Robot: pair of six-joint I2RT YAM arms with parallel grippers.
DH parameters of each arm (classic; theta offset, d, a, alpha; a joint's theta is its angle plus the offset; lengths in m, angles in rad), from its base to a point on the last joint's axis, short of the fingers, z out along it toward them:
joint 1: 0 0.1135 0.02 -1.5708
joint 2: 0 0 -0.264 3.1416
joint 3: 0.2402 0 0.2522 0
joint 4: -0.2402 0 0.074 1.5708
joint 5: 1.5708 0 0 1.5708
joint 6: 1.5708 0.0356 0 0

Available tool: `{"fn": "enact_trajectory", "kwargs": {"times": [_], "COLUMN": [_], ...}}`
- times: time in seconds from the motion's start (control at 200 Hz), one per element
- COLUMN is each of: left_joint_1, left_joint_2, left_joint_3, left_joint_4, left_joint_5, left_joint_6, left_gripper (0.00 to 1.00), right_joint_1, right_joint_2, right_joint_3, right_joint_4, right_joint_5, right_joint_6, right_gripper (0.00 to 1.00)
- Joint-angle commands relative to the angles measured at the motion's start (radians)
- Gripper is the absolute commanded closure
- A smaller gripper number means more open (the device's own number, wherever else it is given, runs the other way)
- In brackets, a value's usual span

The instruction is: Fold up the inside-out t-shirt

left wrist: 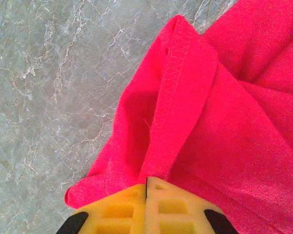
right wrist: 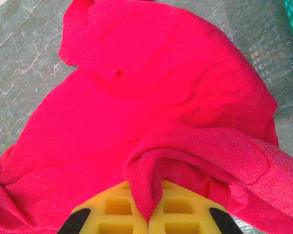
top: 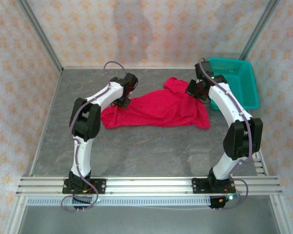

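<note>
Shirt: the t-shirt (top: pixel 156 109) lies on the table (top: pixel 136 151) in the middle of the top view. It stretches from left to right between the two arms, wrinkled, with a lump at its upper right.
Left claw: the left claw (left wrist: pixel 146 186) is clenched on the stitched hem at the left end of the shirt. The seam runs upward from between the yellow pads.
Right claw: the right claw (right wrist: pixel 147 224) is clenched on a bunched fold at the right end. The cloth wraps over the pad tips.
Done: both ends are grasped, and I judge this to be only the preparation.
Left to do: no neat fold is visible. The shirt probably needs to be pulled flat first and then folded.
Basket: the basket (top: pixel 239 80) stands at the upper right, just beside the right arm.
</note>
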Motion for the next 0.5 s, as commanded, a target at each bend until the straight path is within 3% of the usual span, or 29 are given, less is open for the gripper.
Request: {"fn": "enact_trajectory", "kwargs": {"times": [0.0, 0.04, 0.175, 0.24, 0.495], "left_joint_1": [0.012, 0.012, 0.012, 0.012, 0.012], "left_joint_2": [-0.007, -0.003, 0.013, 0.023, 0.056], "left_joint_3": [0.024, 0.024, 0.027, 0.035, 0.054], "left_joint_4": [-0.027, -0.028, -0.028, -0.029, -0.025], "left_joint_5": [-0.037, -0.035, -0.036, -0.044, -0.032], "left_joint_6": [0.003, 0.002, -0.007, -0.011, -0.025], "left_gripper": [1.00, 0.99, 0.65, 0.58, 0.63], "right_joint_1": [-0.002, -0.002, -0.004, -0.006, -0.006], "right_joint_2": [-0.030, -0.029, -0.028, -0.027, -0.028], "right_joint_3": [0.016, 0.017, 0.016, 0.016, 0.019], "right_joint_4": [-0.002, -0.003, -0.002, 0.001, 0.000], "right_joint_5": [-0.002, -0.002, -0.004, -0.009, -0.014], "right_joint_6": [-0.012, -0.014, -0.015, -0.014, -0.015], "right_gripper": [1.00, 1.00, 1.00, 1.00, 1.00]}}
